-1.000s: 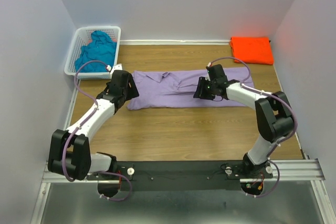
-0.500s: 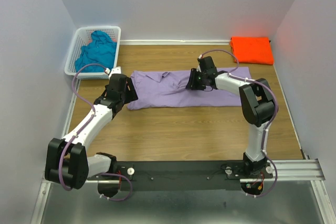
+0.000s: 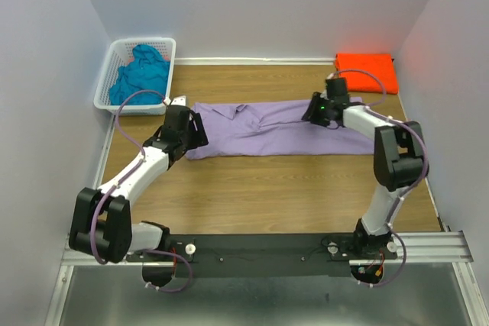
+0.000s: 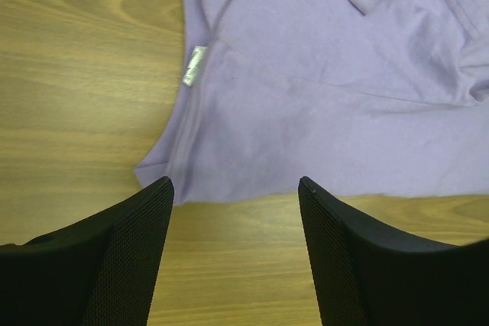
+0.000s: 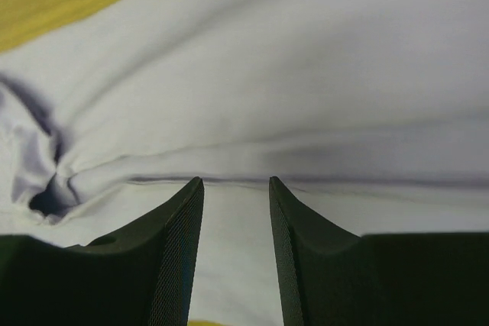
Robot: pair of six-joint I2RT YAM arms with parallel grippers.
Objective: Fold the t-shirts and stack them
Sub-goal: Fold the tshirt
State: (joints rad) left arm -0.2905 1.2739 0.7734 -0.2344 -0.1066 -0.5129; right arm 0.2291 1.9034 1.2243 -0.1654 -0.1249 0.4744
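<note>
The lavender-purple t-shirt (image 3: 252, 131) lies spread as a long band across the middle of the table. My left gripper (image 3: 199, 133) is at its left end. In the left wrist view the gripper (image 4: 233, 185) is open and empty over bare wood, just short of the shirt's (image 4: 321, 74) near hem and corner. My right gripper (image 3: 313, 112) is low over the shirt's right half. In the right wrist view the gripper (image 5: 234, 182) has its jaws a narrow gap apart, with the tips at a crease in the cloth (image 5: 267, 59). The orange t-shirt (image 3: 367, 72) lies folded at the far right corner. The teal-blue t-shirt (image 3: 141, 70) is bunched in the basket.
The white lattice basket (image 3: 103, 98) stands at the far left corner. Bare wooden table (image 3: 267, 188) runs between the shirt and the arm bases. Walls close in the table on the left, back and right.
My right gripper has moved from the shirt's middle up and then right, onto its right half. My left gripper has shifted slightly right, toward the shirt's left end.
</note>
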